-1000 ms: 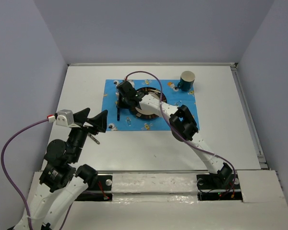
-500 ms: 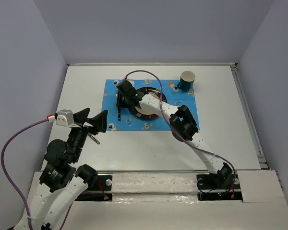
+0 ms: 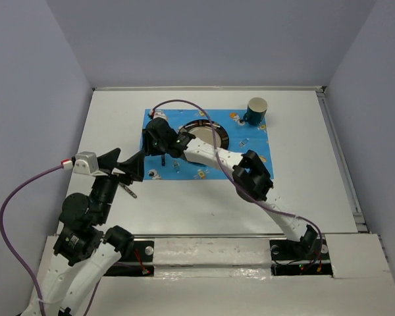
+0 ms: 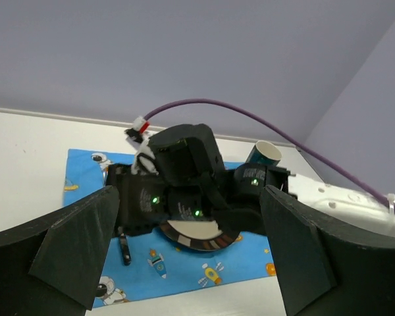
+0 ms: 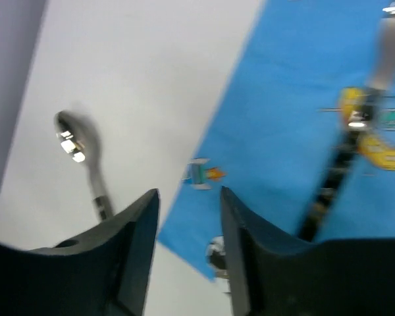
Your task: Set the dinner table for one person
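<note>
The dinner table [image 3: 303,184] lay under both arms and carried everything. The blue placemat [image 3: 191,172] sat toward its far edge, about midway between the left and right edges. On the cloth were a plate [image 3: 214,137], a teal cup [image 3: 256,110] at the mat's far right corner, and a dark-handled piece of cutlery [image 5: 332,181] beside the plate, too blurred to tell fork from knife. A spoon [image 5: 76,135] rested on bare table just off the mat's left edge.

The right gripper [image 5: 189,194] hung over that left edge with its jaws parted and nothing between them. The left gripper [image 4: 189,191] was spread wide and empty, pointing at the right arm's wrist from nearby.

The setting looked nearly done, with the spoon as the likely remainder. The main risk was the two arms meeting, since both heads crowded the same corner of the mat. A low sweep by the right fingers could also snag the cloth, shifting the plate and cutlery, or knock the spoon away toward the table's left edge.
</note>
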Available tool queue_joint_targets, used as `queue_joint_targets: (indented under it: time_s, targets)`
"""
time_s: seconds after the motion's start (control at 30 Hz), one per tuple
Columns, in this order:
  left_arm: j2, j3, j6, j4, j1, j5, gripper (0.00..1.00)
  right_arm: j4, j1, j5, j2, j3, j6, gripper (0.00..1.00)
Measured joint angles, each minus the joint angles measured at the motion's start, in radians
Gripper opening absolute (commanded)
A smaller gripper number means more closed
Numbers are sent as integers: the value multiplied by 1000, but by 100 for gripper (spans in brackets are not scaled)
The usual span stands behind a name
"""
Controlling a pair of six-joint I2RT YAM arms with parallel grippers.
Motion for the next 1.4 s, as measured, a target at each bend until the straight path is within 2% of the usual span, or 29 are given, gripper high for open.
queue_joint_targets:
  time_s: [0.1, 0.17, 0.4, 0.7, 0.9, 1.0, 1.03, 1.07, 1.13, 1.2, 1.23, 1.33, 1.4]
  targets:
    - [-9, 21, 0, -6, 0, -7, 99, 68, 79, -29, -2, 0, -63, 78]
    - [-8, 52, 2, -19, 0, -14, 99, 80, 130, -36, 5, 8, -108, 83]
    - [-8, 175, 27, -23, 0, -40, 99, 100, 256, -46, 106, 138, -256, 83]
    - [-5, 206, 79, -41, 0, -109, 99, 74, 245, 24, 155, 153, -378, 84]
    - [3, 206, 76, -52, 2, -112, 99, 75, 265, 63, 201, 157, -431, 80]
    - [9, 206, 71, -52, 2, -112, 99, 73, 283, 87, 203, 157, -459, 68]
    - [10, 205, 71, -53, 2, -112, 99, 72, 286, 94, 203, 157, -466, 51]
    - [11, 205, 69, -52, 2, -112, 99, 72, 290, 100, 203, 157, -473, 42]
    - [11, 204, 66, -52, 2, -112, 99, 68, 296, 108, 204, 157, -480, 26]
    - [11, 203, 63, -52, 2, -112, 99, 66, 301, 112, 204, 157, -486, 16]
    - [11, 202, 63, -52, 2, -112, 99, 66, 303, 113, 204, 157, -485, 8]
    - [11, 198, 62, -51, 2, -116, 99, 66, 304, 112, 204, 157, -482, 0]
    - [14, 192, 62, -47, 2, -119, 99, 67, 304, 108, 204, 157, -469, 0]
